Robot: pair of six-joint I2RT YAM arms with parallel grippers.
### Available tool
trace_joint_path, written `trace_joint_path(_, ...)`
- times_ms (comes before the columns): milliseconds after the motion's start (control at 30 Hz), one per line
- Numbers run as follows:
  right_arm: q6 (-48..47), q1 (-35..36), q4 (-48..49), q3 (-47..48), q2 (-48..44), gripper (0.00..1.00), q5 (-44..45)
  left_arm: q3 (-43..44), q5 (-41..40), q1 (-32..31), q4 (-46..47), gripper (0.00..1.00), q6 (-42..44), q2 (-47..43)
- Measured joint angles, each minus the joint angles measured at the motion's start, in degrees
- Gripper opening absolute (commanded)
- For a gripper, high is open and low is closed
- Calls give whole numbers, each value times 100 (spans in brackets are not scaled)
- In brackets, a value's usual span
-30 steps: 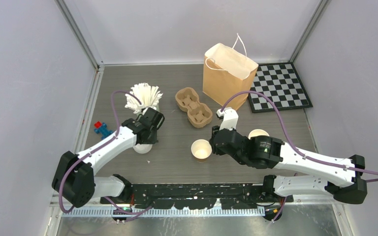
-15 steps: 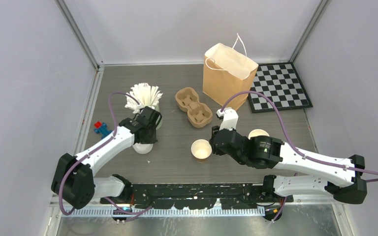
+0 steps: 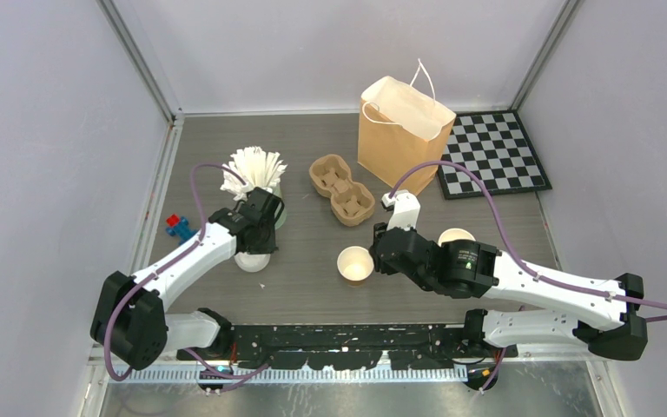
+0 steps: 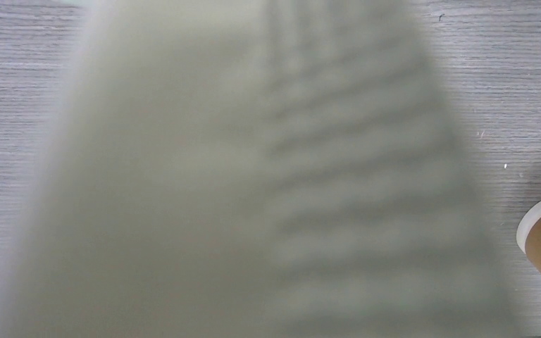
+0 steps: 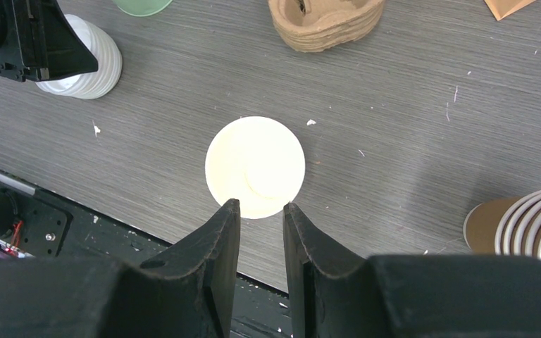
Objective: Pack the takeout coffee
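No legible text — none anywhere.

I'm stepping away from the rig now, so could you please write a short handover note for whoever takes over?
Left gripper: low over the stack of white lids; jaws hidden, grip unclear.
Right gripper: jaws slightly apart, empty, well above the open cup.
The cup stands lidless mid-table; the paper bag stands open at the back.
Done: one cup set out alone.
Left: put a lid on it, then pack it in the bag.
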Motion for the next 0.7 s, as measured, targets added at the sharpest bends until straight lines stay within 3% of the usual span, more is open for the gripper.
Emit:
trace_joint_path(333,0,0,-2,0,85,34,-2,4,81,28,-4,17,44,0)
trace_joint_path(700,0,0,2,0,179,34,-44,125,166,46,-66,7,87,0)
